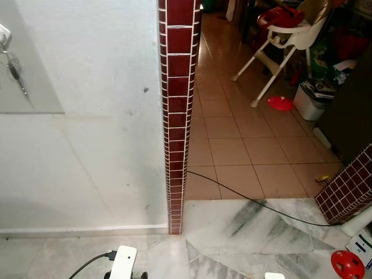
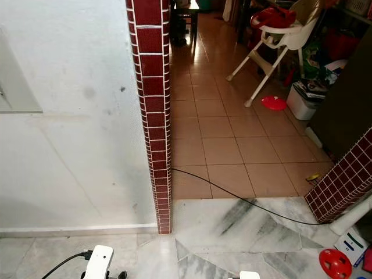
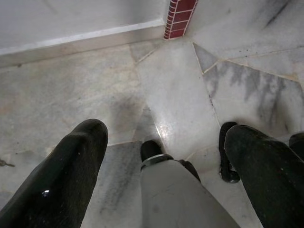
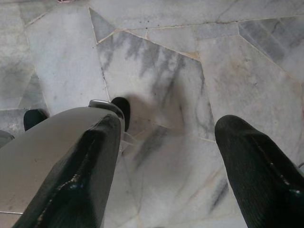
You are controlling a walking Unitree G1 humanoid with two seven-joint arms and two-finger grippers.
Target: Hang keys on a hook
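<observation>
Marble floor (image 3: 180, 95): pale grey, veined, cracked-slab pattern; both arms hang over it, idle.
Keys (image 1: 15, 71): already hanging high on white wall (image 1: 99, 133), far left edge of left eye view, against a grey panel (image 1: 26, 75). White fitting above them, poss. the hook (image 1: 3, 36); too cropped to confirm.
Left gripper (image 3: 166, 166): pointing down at floor, fingers (image 3: 71, 166) spread wide, nothing between them.
Right gripper (image 4: 166, 180): same attitude, fingers (image 4: 256, 175) well apart, empty.
Step in hand (judgement): keys look to be on the hook, but a key still lies on the floor to the left, so task is only starting; remaining job is pick it up and hang it.
How to do it well: turn head/torso left to bring keys toward centre of view; confirm ring sits fully over the hook, not perched on tip. Keep arms low while turning so neither knocks the wall.
Obstructions: red-tiled pillar (image 1: 177, 116) just right of the wall; black cable (image 1: 250, 200) runs across floor from pillar base toward a tiled plinth (image 1: 349, 186). White shape with lead at bottom of head views is robot's own left gripper.
Background: high chair (image 1: 285, 40), red dish (image 1: 280, 103), bin (image 1: 311, 99) on terracotta tiles beyond; well apart from work area, no bearing.
Risk: keys swing off if wall bumped.
</observation>
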